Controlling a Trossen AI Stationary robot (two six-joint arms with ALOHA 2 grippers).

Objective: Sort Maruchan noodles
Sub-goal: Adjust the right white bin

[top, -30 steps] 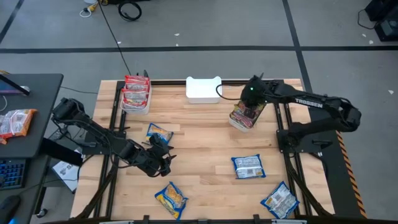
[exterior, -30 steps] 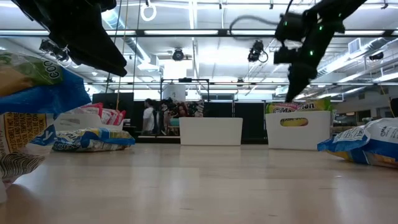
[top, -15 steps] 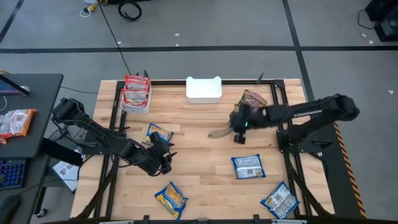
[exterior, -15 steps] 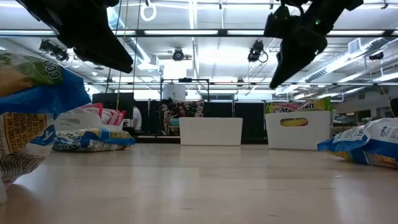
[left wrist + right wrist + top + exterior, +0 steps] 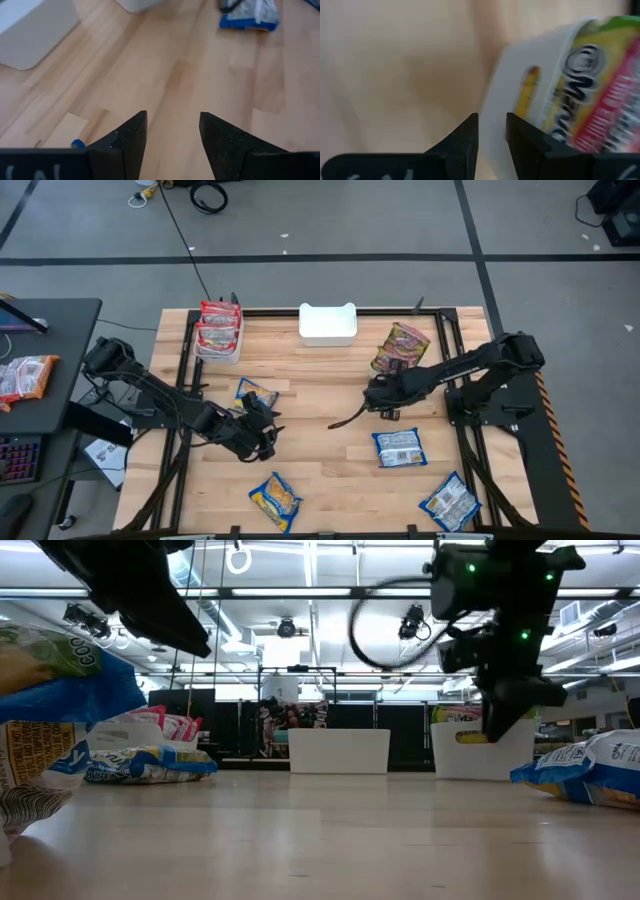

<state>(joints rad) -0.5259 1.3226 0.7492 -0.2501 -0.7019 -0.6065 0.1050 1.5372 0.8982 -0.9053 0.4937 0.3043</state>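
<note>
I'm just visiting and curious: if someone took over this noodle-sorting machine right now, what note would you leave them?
Left gripper: open, empty, beside a blue packet.
Right gripper: fingers slightly apart, empty, near the green-red packets in their bin.
Done: red packets are binned.
Left: four blue packets lie loose; the middle bin looks empty.

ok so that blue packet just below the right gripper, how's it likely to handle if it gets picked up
The blue packet lies flat and looks crinkly, so it's probably light, and its film edges may flex in a pinch. Its glossy wrap could slip between the fingers of the right gripper. Being flat, it shouldn't roll, but a push would likely slide it across the table.
</note>
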